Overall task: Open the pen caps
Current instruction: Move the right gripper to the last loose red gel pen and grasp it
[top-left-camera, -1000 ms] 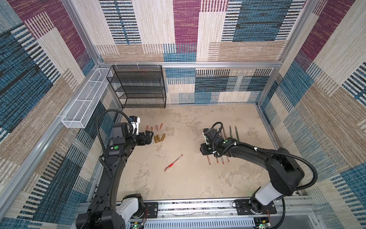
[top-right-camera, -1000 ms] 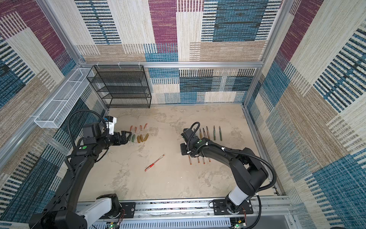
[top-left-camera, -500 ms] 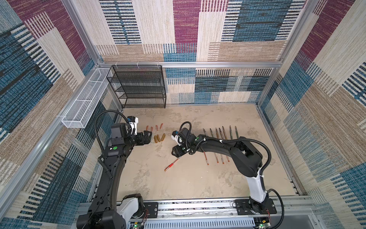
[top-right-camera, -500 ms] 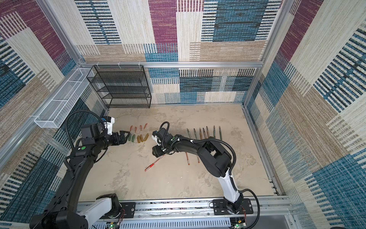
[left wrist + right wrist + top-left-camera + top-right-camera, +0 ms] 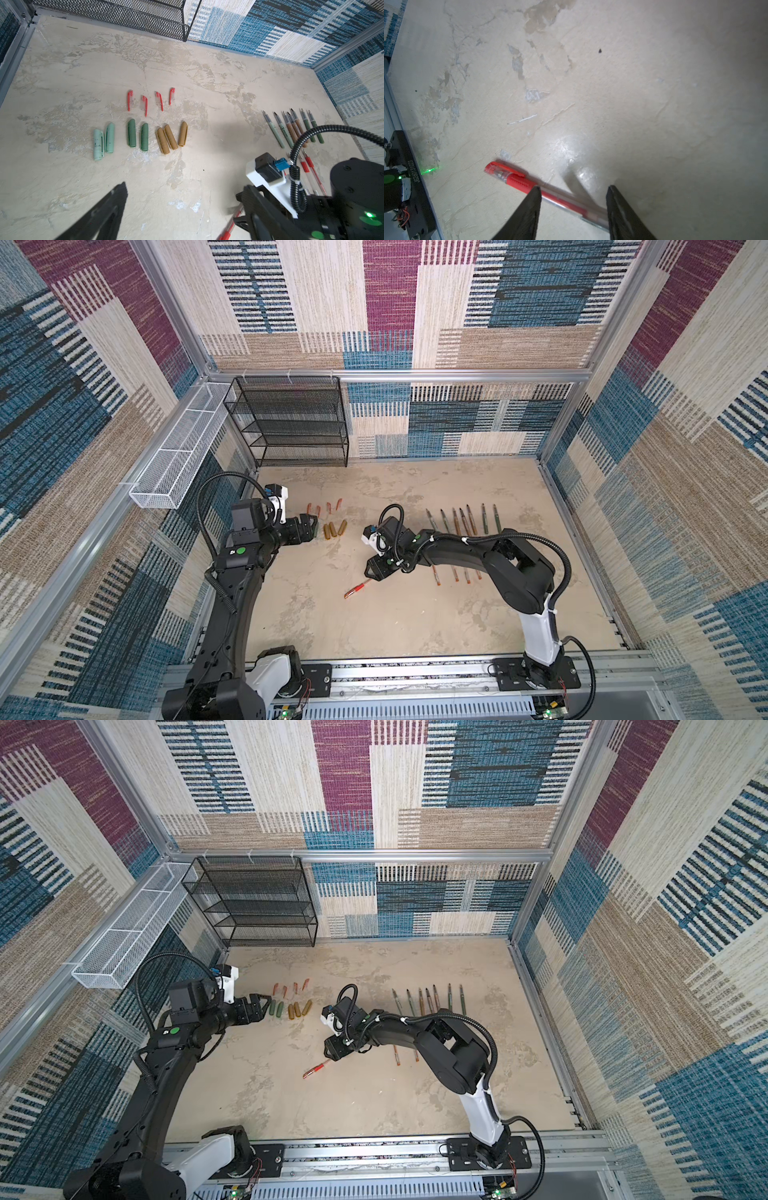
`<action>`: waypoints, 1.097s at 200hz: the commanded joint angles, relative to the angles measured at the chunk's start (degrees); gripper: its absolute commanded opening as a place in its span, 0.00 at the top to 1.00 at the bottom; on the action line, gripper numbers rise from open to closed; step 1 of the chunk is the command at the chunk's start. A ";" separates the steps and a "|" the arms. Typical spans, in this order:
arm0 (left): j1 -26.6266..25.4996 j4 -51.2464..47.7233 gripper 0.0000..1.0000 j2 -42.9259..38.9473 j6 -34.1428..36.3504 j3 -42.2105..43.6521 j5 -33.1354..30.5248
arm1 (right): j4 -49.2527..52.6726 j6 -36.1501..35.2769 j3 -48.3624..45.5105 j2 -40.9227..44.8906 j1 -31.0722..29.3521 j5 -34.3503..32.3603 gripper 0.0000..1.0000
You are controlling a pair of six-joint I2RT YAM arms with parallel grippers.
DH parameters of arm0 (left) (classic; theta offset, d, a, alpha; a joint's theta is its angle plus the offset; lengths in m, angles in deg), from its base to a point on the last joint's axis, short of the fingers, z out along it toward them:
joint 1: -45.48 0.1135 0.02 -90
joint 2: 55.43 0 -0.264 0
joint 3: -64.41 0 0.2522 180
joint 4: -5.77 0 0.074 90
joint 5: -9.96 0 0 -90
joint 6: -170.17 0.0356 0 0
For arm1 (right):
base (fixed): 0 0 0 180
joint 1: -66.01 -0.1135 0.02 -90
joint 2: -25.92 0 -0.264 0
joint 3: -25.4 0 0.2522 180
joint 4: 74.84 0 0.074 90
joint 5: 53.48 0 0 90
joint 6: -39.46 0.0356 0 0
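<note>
My right end effector [image 5: 573,187] is spread, and the pen [image 5: 517,180] lies slantwise across the gap between its fingers, with nothing pinched yet. A second ago this end effector was off to the right, over the barrels [image 5: 461,518]. Since then it has swung across to the middle of the surface [image 5: 415,622] and come down low over the pen's clear rear half. In the wrist view one fingertip [image 5: 536,191] overlaps the pen just behind its red grip, and the other overlaps the clear barrel farther back. I cannot tell whether either one touches.

The cap [image 5: 497,170] is on the pen's far end, pointing away from my fingers. Every other cap seems to be off already: the loose caps [image 5: 132,133] lie in rows near my left arm. So I judge this to be the last pen, and I am lining up its pick. Because it lies diagonally to my fingers, I would want to square my wrist across it before closing, or it may skid away.

My right arm is stretched well to the left of its base, forearm low and almost level, elbow raised. My left end effector [image 5: 258,1004] is spread and empty. It still hovers just beside the green caps, and that arm arches up from its base unmoved.
</note>
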 commanded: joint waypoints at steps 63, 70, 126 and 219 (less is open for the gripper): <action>0.38 2.24 0.10 0.43 -1.40 -0.04 1.12 | 16.53 -5.70 -0.23 0.77 -4.94 -0.91 0.51; 0.45 1.99 0.10 0.55 -1.40 -0.22 1.11 | 18.20 -6.32 1.03 0.29 -5.29 -2.49 0.51; 1.07 1.83 0.11 0.08 -1.58 -0.34 0.10 | 23.76 -9.41 9.85 -3.72 -7.82 -12.01 0.51; 1.68 2.28 0.12 -0.20 -1.79 0.19 -0.03 | 30.52 -12.57 12.92 -8.91 -9.88 -19.29 0.65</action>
